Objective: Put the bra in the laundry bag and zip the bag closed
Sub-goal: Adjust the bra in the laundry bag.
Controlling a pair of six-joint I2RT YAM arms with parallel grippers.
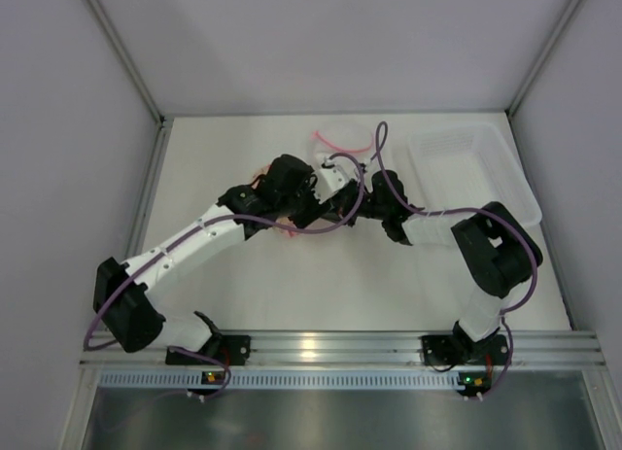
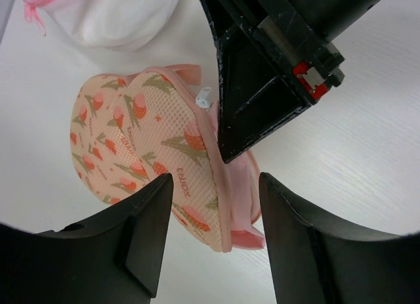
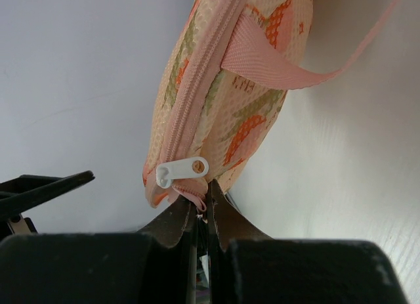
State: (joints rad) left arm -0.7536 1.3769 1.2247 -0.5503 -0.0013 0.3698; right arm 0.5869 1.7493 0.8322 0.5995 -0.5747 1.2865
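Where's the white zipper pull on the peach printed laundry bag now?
In the right wrist view, the white plastic zipper pull lies at the near end of the peach printed laundry bag, just above the shut right hand.

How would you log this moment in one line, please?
laundry bag: zip looks closed | right gripper: shut on its end | left gripper: open

White table (image 1: 292,294): laundry bag (image 2: 151,159), mesh pouch (image 2: 111,15), clear tray (image 1: 476,168).
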